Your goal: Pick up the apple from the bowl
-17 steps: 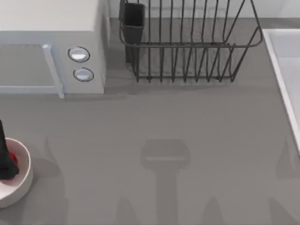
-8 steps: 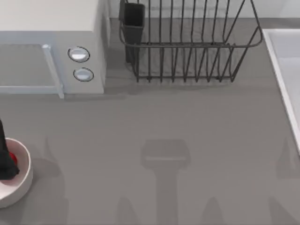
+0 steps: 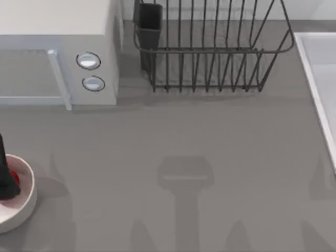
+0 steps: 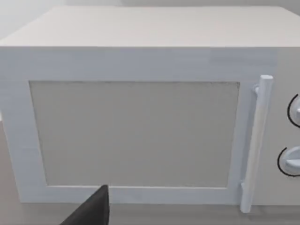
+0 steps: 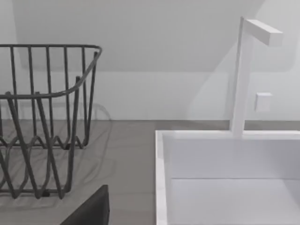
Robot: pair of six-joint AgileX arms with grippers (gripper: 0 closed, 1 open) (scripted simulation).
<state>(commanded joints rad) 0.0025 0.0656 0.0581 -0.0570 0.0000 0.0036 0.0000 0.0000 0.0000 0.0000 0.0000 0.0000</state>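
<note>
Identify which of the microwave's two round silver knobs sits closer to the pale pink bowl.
The lower knob of the white microwave, below the upper knob, is closer to the bowl.

1. The apple (image 3: 14, 177), small, glossy and red, sits inside the bowl, touching the dark fingers (image 3: 6, 181), which partly cover it.
2. The bowl (image 3: 26, 202), off-white with a thick rim, stands upright beneath the fingers on the counter.
</note>
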